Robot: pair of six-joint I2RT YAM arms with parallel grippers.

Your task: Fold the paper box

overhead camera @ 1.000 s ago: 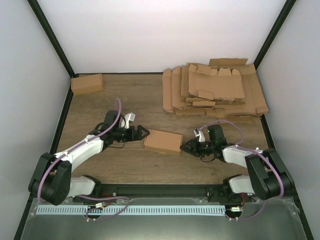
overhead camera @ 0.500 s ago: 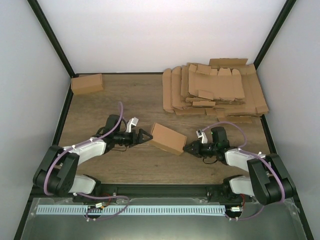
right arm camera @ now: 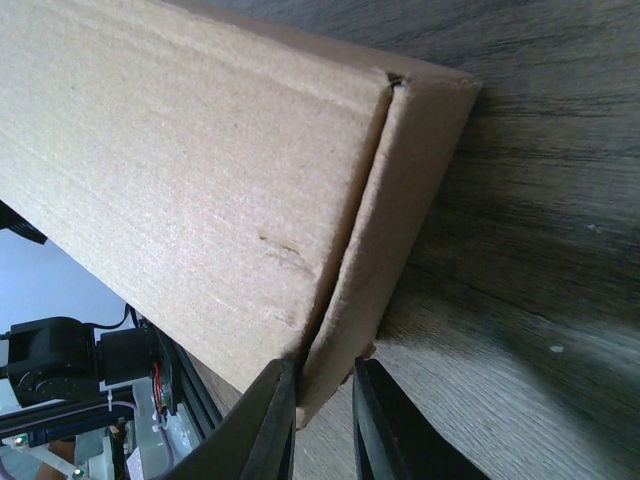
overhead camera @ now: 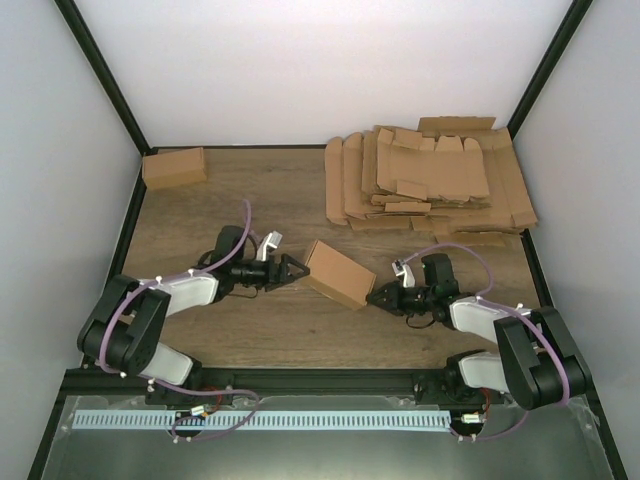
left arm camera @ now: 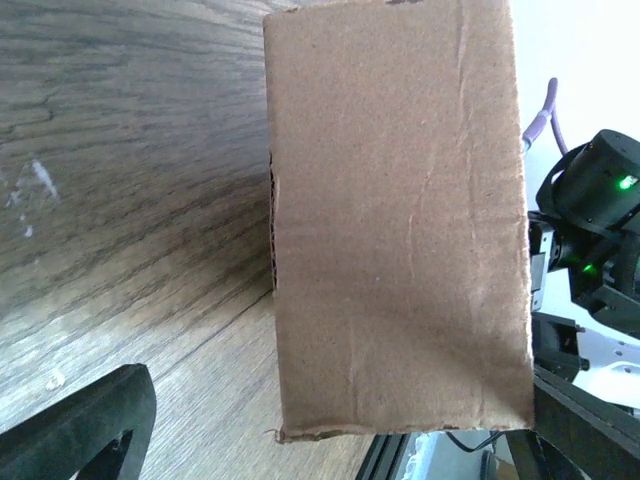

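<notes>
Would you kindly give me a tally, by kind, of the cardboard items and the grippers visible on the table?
Folded cardboard boxes: 2, the paper box mid-table and a spare box in the far left corner
Sheet piles: 1, the heap of flat sheets at the far right
Grippers: 2, the left gripper and the right gripper
Total: 5

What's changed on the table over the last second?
The right gripper closed on a corner of the paper box, which swung askew, its left end moving away from the arms. The open left gripper slid up to that end. The cardboard heap and corner carton stayed put.
</notes>
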